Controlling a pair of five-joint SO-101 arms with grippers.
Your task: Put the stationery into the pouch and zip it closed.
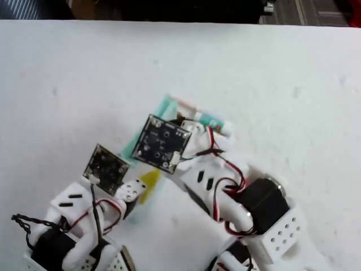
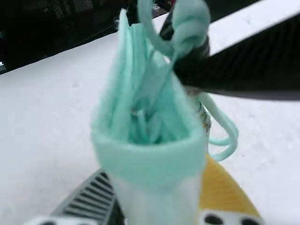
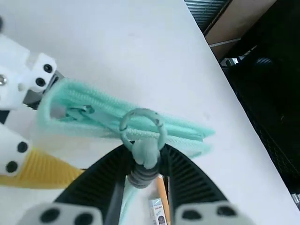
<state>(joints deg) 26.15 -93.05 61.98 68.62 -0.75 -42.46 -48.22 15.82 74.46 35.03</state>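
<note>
Jaws of the left gripper (image 2: 157, 199) are clamped on the near end of the pouch (image 2: 140, 122), low in the frame. Farther along, low in the right wrist view, the right gripper (image 3: 143, 174) is closed on the zipper loop (image 3: 143, 127). I judge the stationery is outside. The zipping is unfinished, and I cannot tell how far it is shut.

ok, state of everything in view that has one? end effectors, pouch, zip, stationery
left end effector: shut on one end of the pouch
right end effector: shut on the pull cord
pouch: gripped at one end; zip open or closed, cannot tell
pull cord: looped, clamped just below the loop
pencil: beside the pouch's edge; outside
</note>
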